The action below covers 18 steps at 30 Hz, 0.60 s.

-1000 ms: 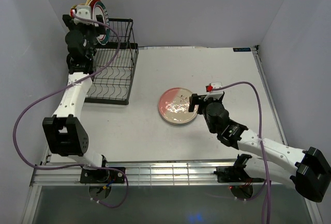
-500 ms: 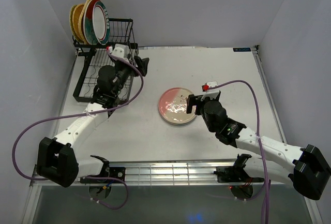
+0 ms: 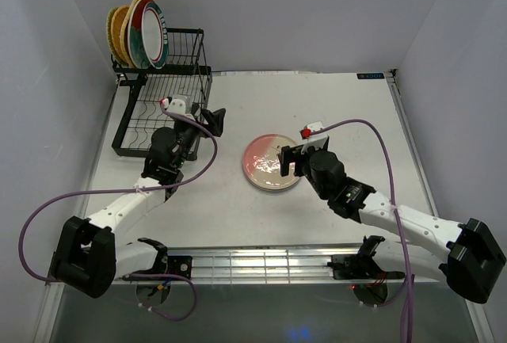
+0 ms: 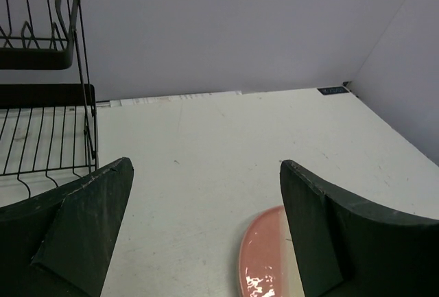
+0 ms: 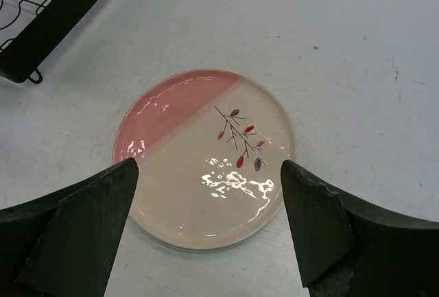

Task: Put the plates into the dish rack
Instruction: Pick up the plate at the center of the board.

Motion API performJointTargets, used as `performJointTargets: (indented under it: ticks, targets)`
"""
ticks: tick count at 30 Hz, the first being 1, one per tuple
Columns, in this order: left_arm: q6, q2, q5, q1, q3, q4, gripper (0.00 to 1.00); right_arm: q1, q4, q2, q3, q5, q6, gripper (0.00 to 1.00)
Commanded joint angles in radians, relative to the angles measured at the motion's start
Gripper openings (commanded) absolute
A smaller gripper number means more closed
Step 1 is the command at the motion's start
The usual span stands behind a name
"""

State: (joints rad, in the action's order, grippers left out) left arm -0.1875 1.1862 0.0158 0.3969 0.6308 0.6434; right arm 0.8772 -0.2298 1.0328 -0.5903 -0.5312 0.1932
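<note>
We see a rectangular white worktop (image 3: 317, 97) with a matte surface. Plain pale grey-lilac walls enclose it on three sides: a back wall (image 3: 301, 18), a left wall (image 3: 40, 81) and a right wall (image 3: 467, 66). A small dark blue label (image 3: 369, 76) sits at the far edge of the worktop, near its right rear corner; its lettering is too small for us to read. In the right wrist view we note a few small dark specks (image 5: 315, 47) on the worktop surface. A slotted aluminium rail (image 3: 261, 262) runs along the near edge, spanning the worktop's width. Below the rail we see a dark glossy surface (image 3: 277, 319) with a faint blue reflection; we cannot tell what it is.
</note>
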Motion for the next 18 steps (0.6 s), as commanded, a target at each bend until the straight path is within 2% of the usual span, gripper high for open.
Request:
performJointTargets:
  ticks: [1,6,12,16,18]
  targets:
    - [-0.024,-0.039,0.067,0.002,-0.006,0.085,0.98,-0.003,0.004,0.073,-0.077,0.1,-0.055,0.9]
    - [-0.029,-0.043,0.128,0.002,-0.019,0.101,0.98,-0.001,0.107,0.223,-0.183,0.244,-0.072,0.93]
    - [-0.035,-0.045,0.171,0.002,-0.042,0.116,0.98,0.0,0.139,0.328,-0.24,0.298,-0.077,0.95]
    - [-0.043,-0.016,0.109,0.002,-0.049,0.117,0.98,0.0,0.13,0.325,-0.232,0.248,-0.048,0.94]
    - [-0.047,0.004,0.064,0.002,-0.048,0.117,0.98,-0.003,0.142,0.331,-0.238,0.153,-0.025,0.91]
